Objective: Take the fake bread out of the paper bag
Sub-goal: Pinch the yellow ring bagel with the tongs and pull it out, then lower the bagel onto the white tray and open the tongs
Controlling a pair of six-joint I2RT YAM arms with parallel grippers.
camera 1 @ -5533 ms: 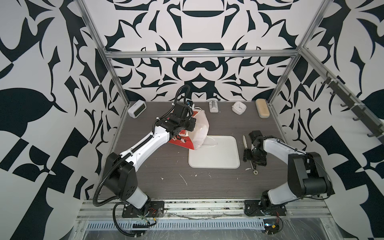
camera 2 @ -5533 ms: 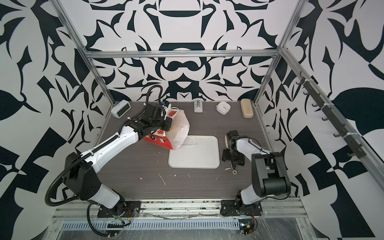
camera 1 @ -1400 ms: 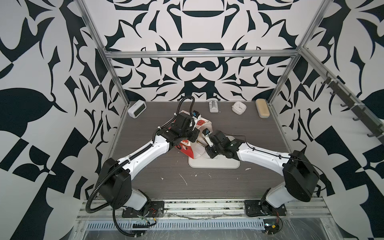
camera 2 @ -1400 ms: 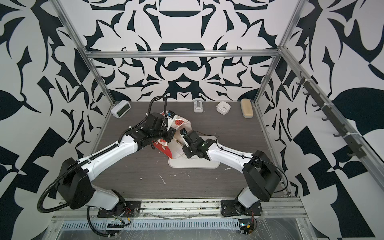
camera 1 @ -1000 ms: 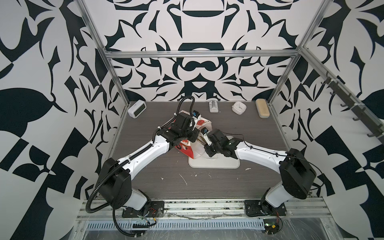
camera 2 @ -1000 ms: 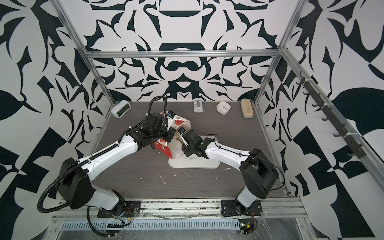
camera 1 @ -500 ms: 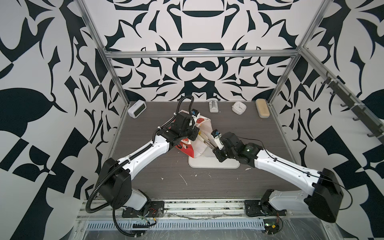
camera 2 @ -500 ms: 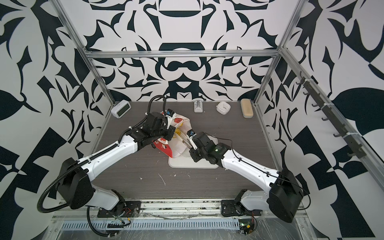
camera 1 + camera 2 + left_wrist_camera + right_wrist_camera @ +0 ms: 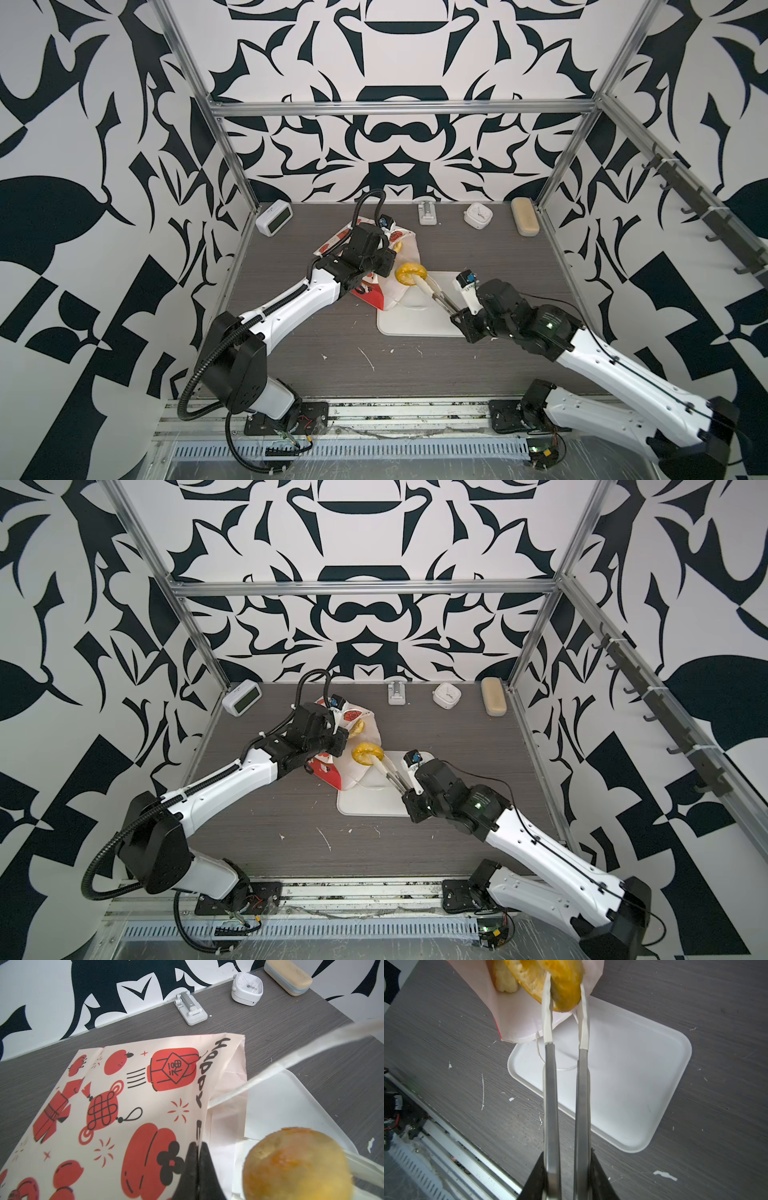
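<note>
Bagel (image 9: 410,274) emerges from bag (image 9: 370,294), pinched in tongs (image 9: 435,294) that the clamped right gripper (image 9: 456,318) has drawn back rightward, first pastry nearly out; left gripper (image 9: 196,1167) pins the rim

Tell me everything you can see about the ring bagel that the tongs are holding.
The ring bagel is a glossy, plastic-looking golden-yellow ring with a paler crumb-like patch. It hangs tilted at the paper bag's white mouth, above the white tray's end nearest the bag; contact with the paper is unclear. White-tipped tongs pinch one side, one tip at its hole, one outside, held by the right end effector.
</note>
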